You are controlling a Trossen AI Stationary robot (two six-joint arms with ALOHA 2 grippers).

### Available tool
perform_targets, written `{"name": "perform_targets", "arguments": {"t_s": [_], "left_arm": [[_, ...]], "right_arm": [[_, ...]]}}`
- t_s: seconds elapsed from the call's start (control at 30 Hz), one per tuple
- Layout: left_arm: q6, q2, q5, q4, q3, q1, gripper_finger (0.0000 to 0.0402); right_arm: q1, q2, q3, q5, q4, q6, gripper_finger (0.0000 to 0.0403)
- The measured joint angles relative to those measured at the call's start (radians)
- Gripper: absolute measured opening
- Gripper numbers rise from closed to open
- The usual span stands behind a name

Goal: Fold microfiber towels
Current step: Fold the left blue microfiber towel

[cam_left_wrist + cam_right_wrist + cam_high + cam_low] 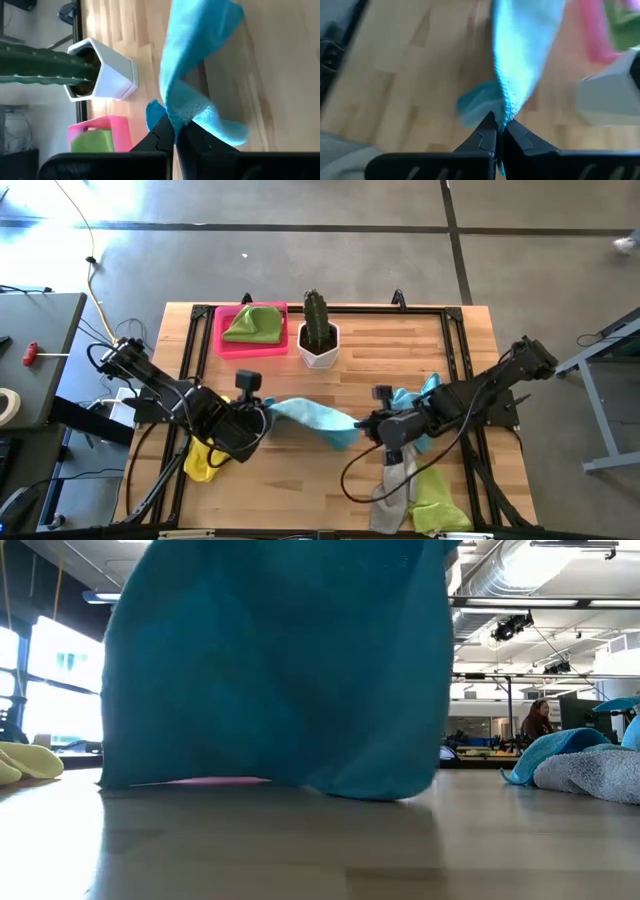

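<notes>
A light blue microfiber towel point(312, 418) hangs spread between my two grippers over the middle of the table. In the low view it fills the foreground as a broad sheet point(280, 670), and I cannot tell whether its lower edge touches the tabletop. My left gripper point(267, 412) is shut on its left end and my right gripper point(363, 424) on its right end. A yellow towel point(203, 460) lies at the near left. Blue point(420, 395), grey point(395, 480) and lime green point(440, 505) towels lie piled at the near right. My left gripper pinches a bunched bit of the towel's left end point(176, 119) between its two fingers, slanting down from the table's left. The cloth runs away from the fingertips toward the other gripper and hangs below. My right gripper pinches the towel's right end point(504, 114) between its two shut fingers, slanting down from the table's right. A small flap of cloth shows beside the fingertips. The rest stretches off toward the left gripper and hangs down.
A pink tray point(228, 345) at the far edge holds a folded lime green towel point(255, 323). Right of it stands a cactus in a white pot point(318, 338). Bare wood lies between the pot and the hanging towel.
</notes>
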Motion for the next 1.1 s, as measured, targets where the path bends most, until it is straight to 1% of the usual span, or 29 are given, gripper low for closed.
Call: {"name": "perform_targets", "arguments": {"t_s": [0.03,0.1,0.13,0.17,0.2,0.33,0.37,0.4,0.43,0.53,0.67,0.93,1.03,1.1], "left_arm": [[-0.004,0.001,-0.028,-0.008,0.0,0.004,0.0],[-0.015,0.001,-0.145,-0.036,0.0,0.008,0.0],[-0.014,0.0,-0.195,-0.047,0.0,0.01,0.0],[-0.009,0.0,-0.223,-0.048,0.0,0.01,0.0],[-0.002,0.0,-0.225,-0.047,0.0,0.009,0.0],[0.059,0.001,-0.1,-0.055,0.0,0.007,0.0],[0.067,0.001,-0.096,-0.064,0.0,0.007,0.0],[0.07,0.001,-0.113,-0.076,0.0,0.008,0.0],[0.07,0.001,-0.146,-0.094,0.0,0.008,0.0],[0.082,0.001,-0.257,-0.142,0.0,0.028,0.0],[0.145,0.001,-0.352,-0.168,0.0,0.085,0.0],[0.271,0.001,-0.48,-0.166,0.0,0.217,0.0],[0.254,0.001,-0.521,-0.163,0.0,0.244,0.0],[0.194,0.001,-0.505,-0.163,0.0,0.251,0.0]], "right_arm": [[-0.005,-0.001,0.0,0.085,0.001,-0.009,0.0],[-0.016,-0.001,0.0,0.305,-0.008,-0.015,0.0],[-0.023,-0.001,0.0,0.376,-0.011,-0.012,0.0],[-0.033,-0.002,0.001,0.39,-0.01,-0.009,0.0],[-0.045,-0.003,0.001,0.346,-0.01,-0.014,0.0],[-0.078,-0.003,0.001,-0.031,-0.04,-0.035,0.0],[-0.083,-0.003,0.001,-0.081,-0.049,-0.051,0.0],[-0.086,-0.003,0.001,-0.096,-0.061,-0.065,0.0],[-0.089,-0.003,0.001,-0.083,-0.074,-0.077,0.0],[-0.106,-0.01,0.001,0.003,-0.112,-0.127,0.0],[-0.149,-0.008,0.034,0.036,-0.214,-0.174,0.0],[-0.246,-0.005,0.209,0.132,-0.382,-0.169,0.0],[-0.272,-0.006,0.25,0.157,-0.402,-0.129,0.0],[-0.28,-0.006,0.244,0.137,-0.405,-0.088,0.0]]}}
